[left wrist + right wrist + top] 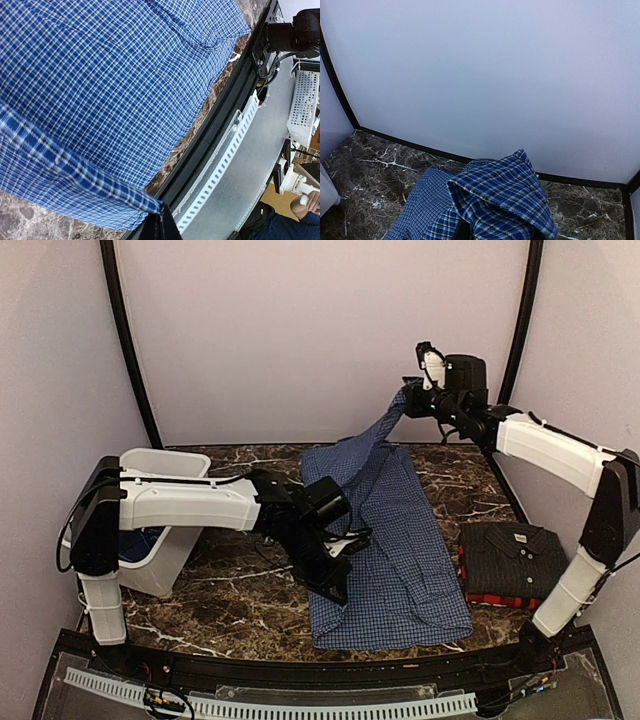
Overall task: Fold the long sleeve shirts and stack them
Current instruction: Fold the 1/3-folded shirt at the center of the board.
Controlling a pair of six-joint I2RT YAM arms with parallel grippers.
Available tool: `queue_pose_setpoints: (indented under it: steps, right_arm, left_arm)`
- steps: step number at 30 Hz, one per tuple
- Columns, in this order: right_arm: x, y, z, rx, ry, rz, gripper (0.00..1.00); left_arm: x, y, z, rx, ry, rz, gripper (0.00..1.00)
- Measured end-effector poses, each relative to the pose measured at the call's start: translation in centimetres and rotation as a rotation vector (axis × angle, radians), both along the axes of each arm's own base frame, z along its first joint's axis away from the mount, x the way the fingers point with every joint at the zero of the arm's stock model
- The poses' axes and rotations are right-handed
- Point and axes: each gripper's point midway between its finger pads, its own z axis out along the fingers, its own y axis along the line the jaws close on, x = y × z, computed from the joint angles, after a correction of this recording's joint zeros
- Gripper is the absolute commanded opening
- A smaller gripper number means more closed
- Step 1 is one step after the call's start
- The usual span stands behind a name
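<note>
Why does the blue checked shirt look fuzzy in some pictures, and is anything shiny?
Left wrist view: the blue checked shirt is crisp in the middle, but its nearest fold, bottom-left, blurs. Right wrist view: the shirt looks slightly soft; the wall is evenly lit. Top view: soft light, faint shadows on the marble table, no strong glare.
</note>
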Motion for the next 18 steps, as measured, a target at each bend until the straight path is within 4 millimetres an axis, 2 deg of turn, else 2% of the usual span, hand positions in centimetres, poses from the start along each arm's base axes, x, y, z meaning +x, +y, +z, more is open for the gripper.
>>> queue_pose_setpoints:
  steps: [3, 7, 11, 18]
  right_arm:
    - [0.0, -2.1, -0.6, -0.007, 0.010, -0.044, 0.00]
    - [0.2, -3.8, -1.9, -0.013, 0.035, -0.080, 0.00]
    - [0.4, -4.7, -2.7, -0.018, 0.053, -0.098, 0.00]
    - [0.7, -5.6, -2.6, -0.013, 0.051, -0.112, 0.00]
  left_arm:
    - [-0.3, -0.8, -0.4, -0.012, 0.021, -0.033, 0.00]
    - [-0.5, -1.7, -0.5, -0.026, 0.044, -0.063, 0.00]
    - [-0.4, -3.0, -0.4, -0.053, 0.063, -0.087, 0.00]
    - [-0.7, -4.1, -0.9, -0.062, 0.094, -0.114, 0.00]
